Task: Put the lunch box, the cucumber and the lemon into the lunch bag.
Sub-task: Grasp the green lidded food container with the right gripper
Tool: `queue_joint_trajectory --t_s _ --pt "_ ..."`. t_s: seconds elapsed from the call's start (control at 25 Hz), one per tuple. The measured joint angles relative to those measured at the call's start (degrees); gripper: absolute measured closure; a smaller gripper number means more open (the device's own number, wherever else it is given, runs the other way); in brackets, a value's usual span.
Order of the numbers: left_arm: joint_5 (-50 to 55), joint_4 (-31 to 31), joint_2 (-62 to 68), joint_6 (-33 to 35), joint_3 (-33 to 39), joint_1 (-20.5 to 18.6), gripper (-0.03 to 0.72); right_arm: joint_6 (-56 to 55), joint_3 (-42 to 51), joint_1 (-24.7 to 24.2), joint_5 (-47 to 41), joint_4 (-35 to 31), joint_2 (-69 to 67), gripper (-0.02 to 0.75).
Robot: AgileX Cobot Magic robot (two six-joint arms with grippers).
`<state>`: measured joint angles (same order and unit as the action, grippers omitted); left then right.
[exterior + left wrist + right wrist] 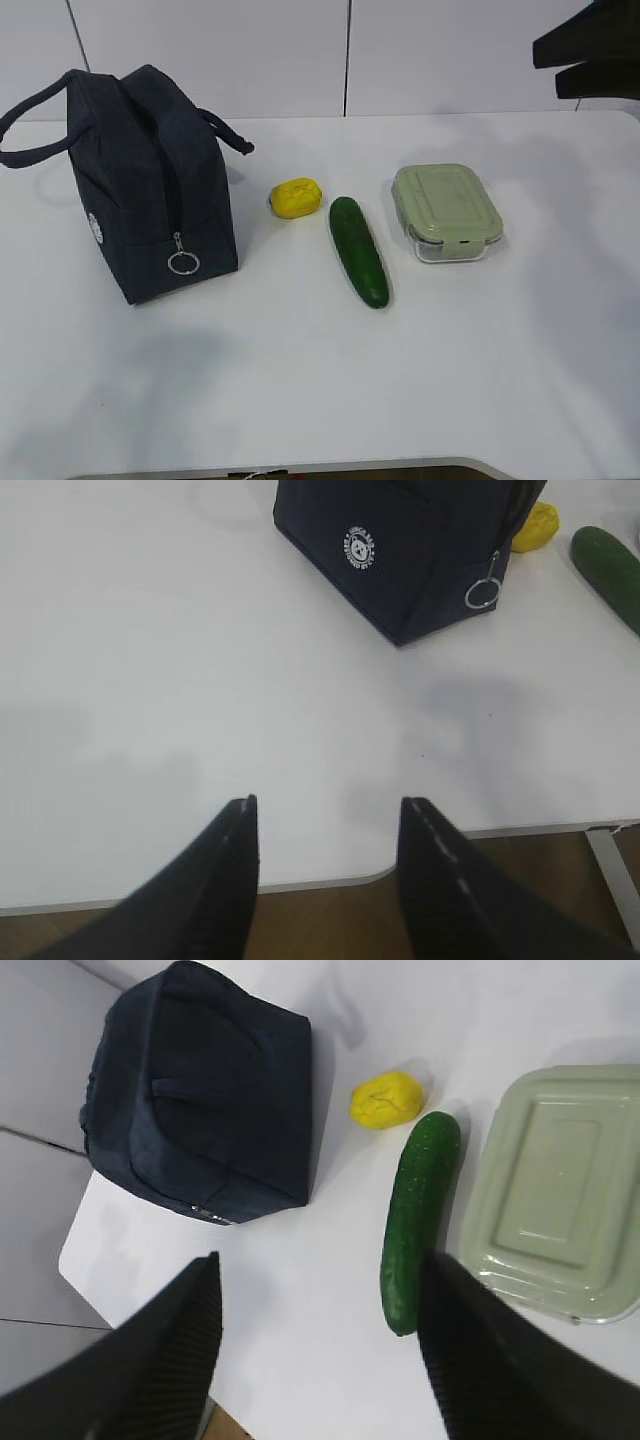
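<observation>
The navy lunch bag (150, 180) stands at the left of the white table, its zipper looks shut, and its ring pull (182, 263) hangs low. To its right lie the yellow lemon (296, 197), the dark green cucumber (358, 250) and the lunch box (445, 212) with its pale green lid. My right gripper (320, 1260) is open and empty, high above the table at the far right, with the lunch box (555, 1205), lemon (385, 1100) and bag (200, 1090) below. My left gripper (328, 805) is open and empty over the table's near left edge, well short of the bag (400, 550).
The right arm shows as dark shapes at the exterior view's top right (590, 50). The table's front edge (330, 878) lies under my left gripper, with brown floor beyond. A pale wall (350, 50) backs the table.
</observation>
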<state>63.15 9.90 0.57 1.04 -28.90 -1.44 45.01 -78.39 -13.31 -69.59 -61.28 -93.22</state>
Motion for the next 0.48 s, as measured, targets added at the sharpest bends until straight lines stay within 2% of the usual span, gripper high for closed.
queue_joint_trajectory --t_s 0.32,0.48 --pt "0.0 0.0 0.0 0.0 0.0 0.0 0.360 0.9 -8.1 -0.1 0.0 -0.2 -9.6 0.247" --pt "0.0 0.0 0.0 0.0 0.0 0.0 0.360 -0.9 -13.8 -0.1 0.0 4.2 -14.4 0.246"
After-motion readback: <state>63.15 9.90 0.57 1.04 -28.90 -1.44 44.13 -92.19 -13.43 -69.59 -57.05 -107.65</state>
